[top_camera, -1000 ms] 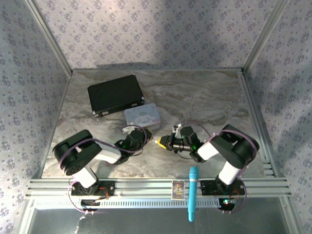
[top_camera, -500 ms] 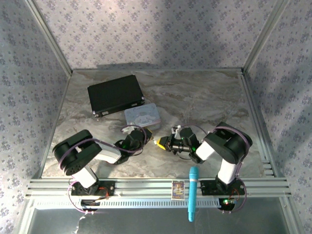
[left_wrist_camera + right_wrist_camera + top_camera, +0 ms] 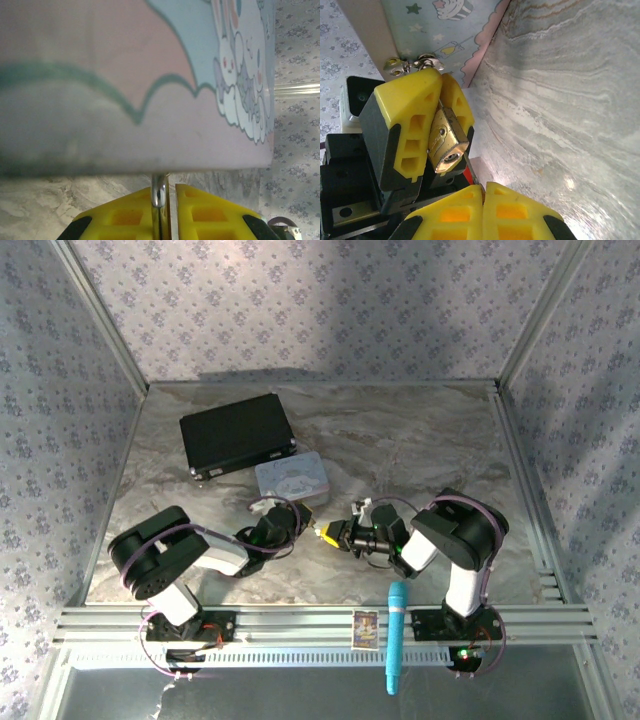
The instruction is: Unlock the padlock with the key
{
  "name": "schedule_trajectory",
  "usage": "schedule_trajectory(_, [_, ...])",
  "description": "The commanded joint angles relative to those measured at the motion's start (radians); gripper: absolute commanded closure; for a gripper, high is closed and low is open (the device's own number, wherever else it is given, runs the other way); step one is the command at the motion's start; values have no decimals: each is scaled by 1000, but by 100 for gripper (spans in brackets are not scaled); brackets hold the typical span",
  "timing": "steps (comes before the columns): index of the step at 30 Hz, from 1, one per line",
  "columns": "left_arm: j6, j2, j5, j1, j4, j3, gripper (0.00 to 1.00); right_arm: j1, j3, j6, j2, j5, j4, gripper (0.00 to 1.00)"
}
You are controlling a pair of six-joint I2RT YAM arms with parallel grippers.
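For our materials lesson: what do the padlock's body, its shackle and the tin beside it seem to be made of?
Padlock body: likely brass, yellow metal with a brushed sheen. Shackle: probably steel, bright silvery rod with mirror glints. Tin: seemingly printed sheet metal, pastel pictures on a smooth face.

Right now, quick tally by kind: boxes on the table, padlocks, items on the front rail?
Boxes: 2 (black case, pastel tin)
Locks: 1 (padlock, gripped by the left end effector)
Rail items: 2 (teal tool, small card)
Total: 5
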Motion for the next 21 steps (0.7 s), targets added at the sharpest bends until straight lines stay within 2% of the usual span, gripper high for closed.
schedule_trajectory(1, [-32,2,-1,-9,73,0,100,6,-8,-4,1,10,32,100])
schedule_trajectory(21, [-84,61,5,-10,113,0,100,-13,-40,-4,-27,16,57,100])
